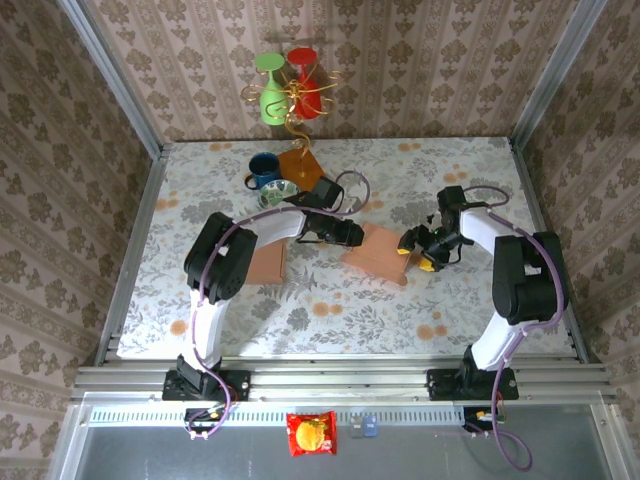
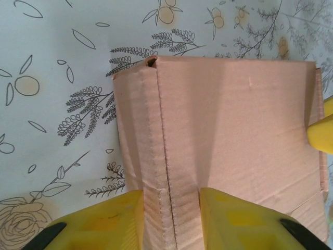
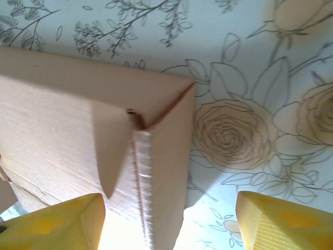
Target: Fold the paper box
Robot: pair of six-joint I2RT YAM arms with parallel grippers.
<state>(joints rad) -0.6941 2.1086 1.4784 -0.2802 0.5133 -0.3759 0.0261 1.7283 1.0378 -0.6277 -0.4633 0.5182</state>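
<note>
We see the paper box (image 1: 375, 252) lying near the middle of the tabletop (image 1: 450, 180), a little toward 3 o'clock. At its 9 o'clock edge the left fingers (image 1: 352, 236) are narrowed onto a raised wall of the box, and we see them closing around it from both sides. At its 3 o'clock edge the right fingers (image 1: 413, 246) stand wide open around a folded corner wall, and they hold nothing.

The tan corrugated cardboard box (image 2: 234, 135) runs past the left wrist view's bottom edge, as do the left claw's (image 2: 171, 221) yellow fingers (image 2: 104, 224). The left arm (image 1: 228, 250) partly hides a flat brown cardboard sheet (image 1: 268, 263).
</note>
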